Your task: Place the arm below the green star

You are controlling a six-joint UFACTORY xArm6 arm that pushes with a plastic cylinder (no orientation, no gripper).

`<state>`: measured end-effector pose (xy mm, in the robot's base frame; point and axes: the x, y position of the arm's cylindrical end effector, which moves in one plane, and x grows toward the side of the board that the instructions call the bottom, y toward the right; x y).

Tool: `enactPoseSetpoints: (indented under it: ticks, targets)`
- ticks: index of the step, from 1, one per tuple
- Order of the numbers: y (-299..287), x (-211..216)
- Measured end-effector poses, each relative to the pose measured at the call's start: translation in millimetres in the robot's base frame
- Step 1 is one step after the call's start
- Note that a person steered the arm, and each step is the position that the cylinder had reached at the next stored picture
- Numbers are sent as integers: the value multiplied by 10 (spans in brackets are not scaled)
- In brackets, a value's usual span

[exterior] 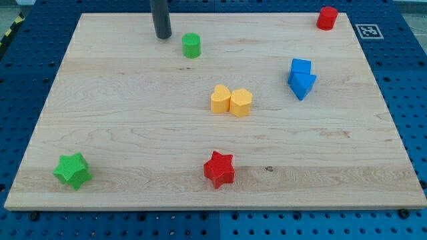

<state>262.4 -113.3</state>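
The green star lies near the board's bottom left corner. My tip rests on the board near the view's top, left of centre, far above and to the right of the green star. A green cylinder stands just to the right of the tip, apart from it.
Two yellow blocks touch each other at the board's middle. Two blue blocks sit together at the right. A red star lies at the bottom centre. A red cylinder stands at the top right. The wooden board lies on a blue pegboard.
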Motion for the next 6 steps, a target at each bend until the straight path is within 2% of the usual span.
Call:
enactPoseSetpoints:
  ticks: [5,6]
  targets:
    - [-539,171]
    - [-794,208]
